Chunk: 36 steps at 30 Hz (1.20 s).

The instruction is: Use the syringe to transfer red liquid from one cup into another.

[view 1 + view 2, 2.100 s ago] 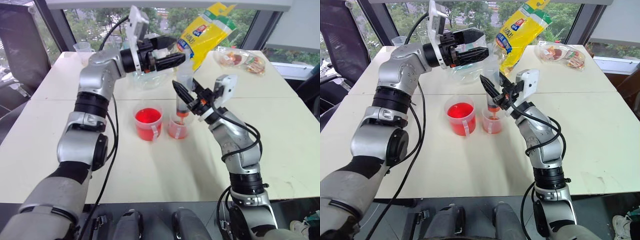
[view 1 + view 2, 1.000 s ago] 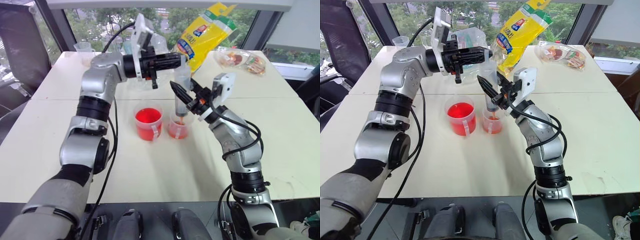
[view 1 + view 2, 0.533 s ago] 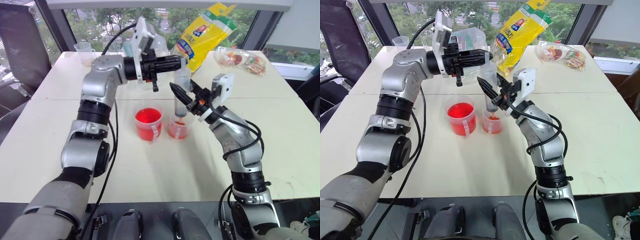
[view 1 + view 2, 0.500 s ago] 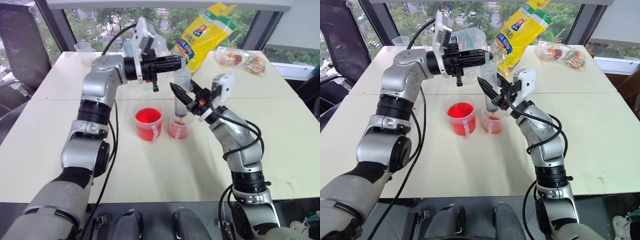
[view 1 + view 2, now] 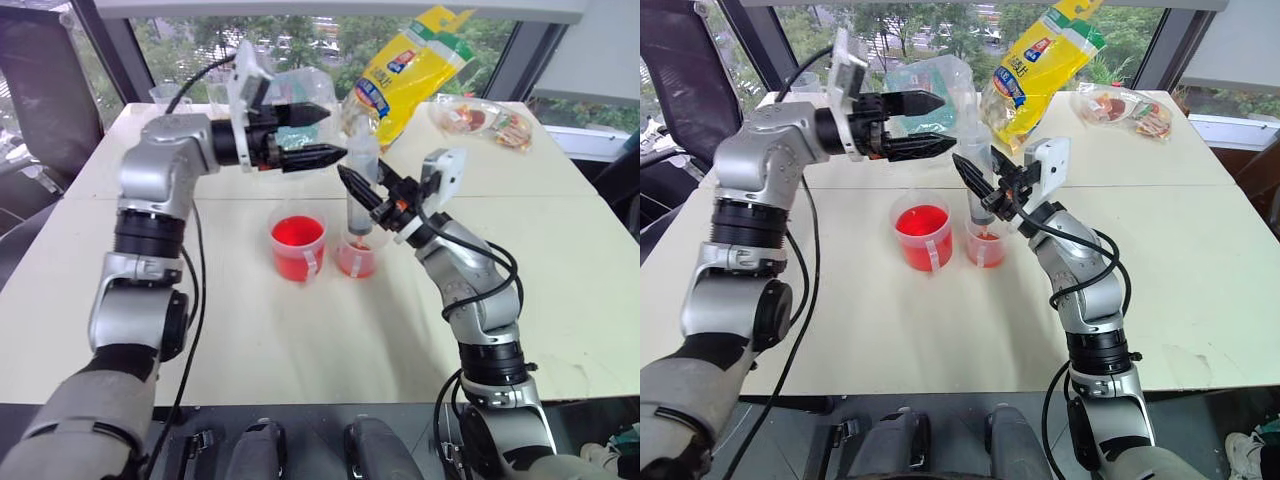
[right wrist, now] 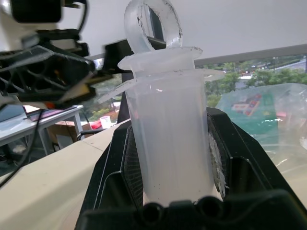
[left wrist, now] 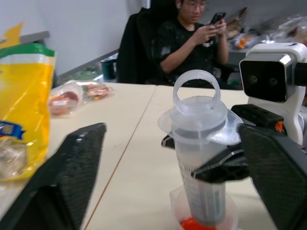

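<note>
Clear plastic makes up the syringe (image 5: pixel 361 185), which stands upright with its lower end down inside the narrower cup (image 5: pixel 357 258) of pale pinkish-red liquid (image 7: pixel 195 224). The right end effector (image 5: pixel 362 196) is clamped around the syringe barrel, its two black fingers pressed against the sides, with the plunger ring (image 6: pixel 152 26) rising above them. The plunger sits pushed down close to the barrel's flange.

Just beside the narrower cup, on the robot's left, stands the wider cup (image 5: pixel 298 245), bright red inside, with a clear plastic handle on its side. Both cups rest on the pale bench (image 5: pixel 300 330).

The left end effector (image 5: pixel 925 126) hangs level above the bench, near the syringe top and apart from it, pointing toward it. Its two black fingers (image 7: pixel 72 167) are spread wide and hold nothing.

Behind the syringe a yellow bag (image 5: pixel 408 65) leans up, and a clear bag of snacks (image 5: pixel 480 118) lies at the far right of the bench. A seated person (image 7: pixel 189 40) with a phone appears in the left wrist view.
</note>
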Motion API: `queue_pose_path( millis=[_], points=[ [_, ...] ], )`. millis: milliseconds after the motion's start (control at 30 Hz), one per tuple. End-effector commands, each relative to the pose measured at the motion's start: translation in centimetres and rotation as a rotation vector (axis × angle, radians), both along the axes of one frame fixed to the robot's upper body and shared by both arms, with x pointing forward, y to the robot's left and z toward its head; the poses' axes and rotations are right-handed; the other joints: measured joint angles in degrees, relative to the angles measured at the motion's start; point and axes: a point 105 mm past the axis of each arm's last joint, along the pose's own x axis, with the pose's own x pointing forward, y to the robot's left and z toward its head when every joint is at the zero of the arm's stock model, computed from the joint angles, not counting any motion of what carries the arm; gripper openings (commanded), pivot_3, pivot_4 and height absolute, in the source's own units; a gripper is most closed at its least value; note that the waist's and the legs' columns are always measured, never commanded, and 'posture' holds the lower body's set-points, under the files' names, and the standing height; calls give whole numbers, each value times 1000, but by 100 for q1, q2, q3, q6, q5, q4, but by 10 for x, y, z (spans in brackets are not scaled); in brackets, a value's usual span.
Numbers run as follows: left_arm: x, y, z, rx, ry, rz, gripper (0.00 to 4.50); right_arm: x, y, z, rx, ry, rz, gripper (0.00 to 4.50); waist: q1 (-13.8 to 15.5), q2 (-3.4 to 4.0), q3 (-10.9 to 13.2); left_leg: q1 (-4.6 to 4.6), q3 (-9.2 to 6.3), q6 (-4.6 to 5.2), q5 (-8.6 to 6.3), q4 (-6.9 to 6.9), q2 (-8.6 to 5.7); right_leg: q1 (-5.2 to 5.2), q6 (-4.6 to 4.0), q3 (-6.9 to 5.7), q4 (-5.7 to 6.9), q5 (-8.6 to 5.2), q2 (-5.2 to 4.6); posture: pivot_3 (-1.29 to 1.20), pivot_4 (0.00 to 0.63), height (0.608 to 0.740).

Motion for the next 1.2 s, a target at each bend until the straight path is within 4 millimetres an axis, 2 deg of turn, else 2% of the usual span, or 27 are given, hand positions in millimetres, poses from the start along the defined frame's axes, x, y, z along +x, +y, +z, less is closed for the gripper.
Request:
queue_pose_path(
  millis=[33, 67, 167, 233, 300, 367, 433, 500, 633, 700, 767, 867, 1033, 1133, 1167, 1200],
  points=[
    [-14, 10, 12, -27, -45, 3, 4468, -7, -3, 24, 34, -73, 7, 1426, -7, 0, 0, 0, 0, 0, 0, 0, 0, 0, 0, 0, 0, 0, -2, 0, 150, 740],
    [-17, 12, 10, -24, -43, 6, 4468, -7, -4, 26, 34, -73, 5, 1426, -3, 0, 0, 1, 0, 0, 0, 0, 0, 0, 0, 0, 3, 0, -9, 0, 150, 740],
    [-24, 18, -2, -6, -26, 30, 4468, -2, -18, 59, 148, -6, -13, 1426, -9, 1, 1, 1, 0, 0, 0, 1, -4, -1, 0, -2, 10, 0, -25, 0, 150, 740],
    [-29, 20, -7, -10, -12, 37, 4468, 3, -28, 75, 155, 50, -39, 1426, -3, 1, 1, 0, 3, 0, 0, 5, -7, -4, 0, -2, 17, 0, -31, 0, 150, 740],
    [-33, 19, -11, -9, -2, 43, 4468, 13, -42, 84, 117, 125, -95, 1426, 23, 1, 0, 0, -1, 0, 0, 6, -7, -3, 0, -6, 20, 0, -34, 0, 150, 740],
    [-37, 19, -16, -10, 10, 46, 4468, 26, -61, 83, 71, 266, -175, 1426, 34, 0, 0, 1, -5, 1, 0, 6, -8, 1, -1, -11, 17, 0, -36, 0, 150, 740],
    [-41, 19, -21, -8, 21, 48, 4468, 35, -79, 73, -18, 407, -265, 1426, 39, 0, 0, 0, -4, 4, -2, 5, -9, 6, -1, -11, 11, 0, -38, 0, 150, 740],
    [-44, 20, -24, -11, 30, 52, 4468, 36, -89, 56, -134, 534, -296, 1426, 44, 0, 0, 0, -4, 6, -3, 3, -10, 8, -1, -11, 3, 0, -39, 0, 150, 740],
    [-49, 21, -29, -13, 41, 63, 4468, 37, -113, -2, -315, 810, -394, 1426, -5, 0, 0, -2, 2, 11, -6, -4, -9, 3, -1, -4, -5, 0, -35, 0, 150, 740],
    [-50, 21, -32, -14, 49, 70, 4468, 38, -121, -26, -368, 884, -445, 1426, -13, 0, 0, -2, 4, 12, -6, -4, -8, 2, -1, -1, -7, 0, -31, 0, 150, 740],
    [-52, 20, -35, -16, 55, 74, 4468, 38, -125, -49, -402, 955, -461, 1426, -8, 0, 0, -3, 4, 12, -6, -4, -8, 2, -1, -1, -8, 0, -31, 0, 150, 740],
    [-55, 18, -37, -19, 59, 78, 4468, 39, -128, -71, -408, 1032, -474, 1426, -6, 0, 0, -3, 6, 12, -6, -2, -9, 2, -1, -1, -7, 0, -32, 0, 150, 740],
    [-58, 18, -41, -26, 80, 98, 4468, 42, -125, -91, -397, 1095, -475, 1426, -3, 0, 0, -4, 5, 12, -6, -2, -9, 2, -1, -1, -8, 0, -31, 0, 150, 740],
    [-61, 18, -44, -17, 92, 106, 4500, 44, -122, -93, -389, 1100, -463, 2862, -1, 0, 0, -4, 5, 12, -6, -2, -9, 2, -1, -2, -7, 0, -31, 0, 150, 740],
    [-62, 19, -45, -12, 99, 111, 4500, 44, -121, -92, -385, 1100, -458, 3532, -1, 0, 0, -4, 5, 12, -6, -2, -9, 2, -1, -2, -7, 0, -32, 0, 150, 740],
    [-63, 20, -46, -10, 106, 115, 4500, 44, -121, -91, -383, 1096, -457, 4016, -2, 0, 0, -4, 5, 12, -6, -2, -9, 2, -1, -2, -8, 0, -32, 0, 150, 740]
  ],
)
